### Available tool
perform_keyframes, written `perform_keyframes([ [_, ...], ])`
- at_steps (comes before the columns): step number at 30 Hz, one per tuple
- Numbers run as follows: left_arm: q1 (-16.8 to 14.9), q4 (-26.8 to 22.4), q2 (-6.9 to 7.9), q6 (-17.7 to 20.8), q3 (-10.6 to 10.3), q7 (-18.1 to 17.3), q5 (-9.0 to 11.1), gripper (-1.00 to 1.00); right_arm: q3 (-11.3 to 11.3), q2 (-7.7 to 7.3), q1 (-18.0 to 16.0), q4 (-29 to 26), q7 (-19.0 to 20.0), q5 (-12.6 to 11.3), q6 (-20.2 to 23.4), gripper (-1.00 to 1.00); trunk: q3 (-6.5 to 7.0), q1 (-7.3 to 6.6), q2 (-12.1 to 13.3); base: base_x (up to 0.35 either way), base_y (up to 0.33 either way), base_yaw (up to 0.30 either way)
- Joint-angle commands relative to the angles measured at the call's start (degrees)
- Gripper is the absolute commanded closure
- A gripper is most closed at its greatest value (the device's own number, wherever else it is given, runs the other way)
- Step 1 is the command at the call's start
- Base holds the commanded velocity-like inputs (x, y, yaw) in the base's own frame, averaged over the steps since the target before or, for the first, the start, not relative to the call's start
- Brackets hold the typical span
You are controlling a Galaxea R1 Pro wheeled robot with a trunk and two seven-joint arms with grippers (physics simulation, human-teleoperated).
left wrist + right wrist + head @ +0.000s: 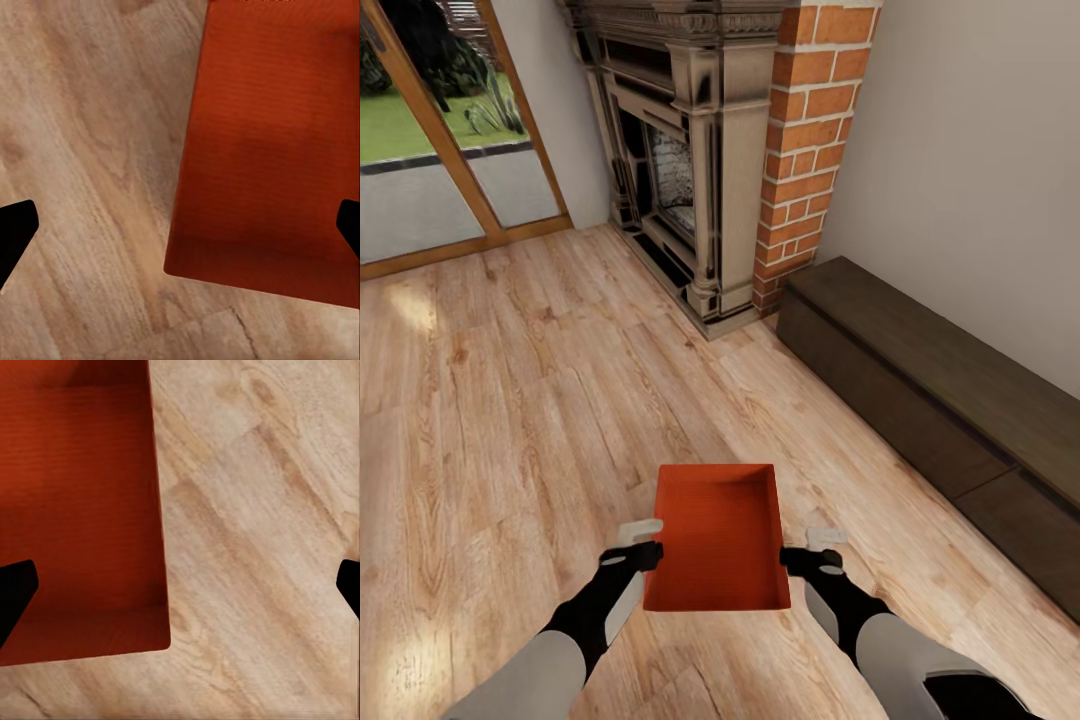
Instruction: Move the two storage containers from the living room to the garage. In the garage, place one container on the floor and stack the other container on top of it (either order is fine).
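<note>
A: Step in hand? The lidless orange-red rectangular plastic bin (720,536) was over the light wood plank floor (510,400), between the left hand (640,543) and right hand (813,549); living room, by the brick fireplace (700,150).

B: Both hands spread open, straddling its side rims. Grasping stage; next needs steady squeeze, a turn garage-ward.

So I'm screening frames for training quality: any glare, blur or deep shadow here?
Head view: sharp, even light, a sunlit patch on the wood plank floor by the glass door; the fireplace opening shows pale brickwork. Both wrist views: soft, slightly blurred; the storage container interior is shaded, fingertips are black silhouettes.
</note>
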Motion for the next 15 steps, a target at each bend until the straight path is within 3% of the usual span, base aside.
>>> perform_keyframes([
  [1, -0.02, -0.21, 0.11, 0.3, -0.62, 0.45, -0.33, -1.0, 0.02, 0.07, -0.02, 0.18, -0.2, 0.31, -0.1, -1.0, -0.03, 0.0, -0.02, 0.0, 0.0, 0.0],
  [7, 0.0, -0.33, 0.07, 0.1, -0.83, 0.61, -2.0, -1.0, 0.0, 0.19, -0.02, 0.43, -0.22, 1.03, -0.12, -1.0, -0.03, 0.0, -0.02, 0.0, 0.0, 0.0],
  [15, 0.01, -0.47, -0.02, 0.07, -0.77, 0.91, -2.15, -1.0, 0.0, -0.1, -0.02, 0.46, -0.22, 1.18, -0.11, -1.0, -0.03, 0.0, -0.02, 0.0, 0.0, 0.0],
])
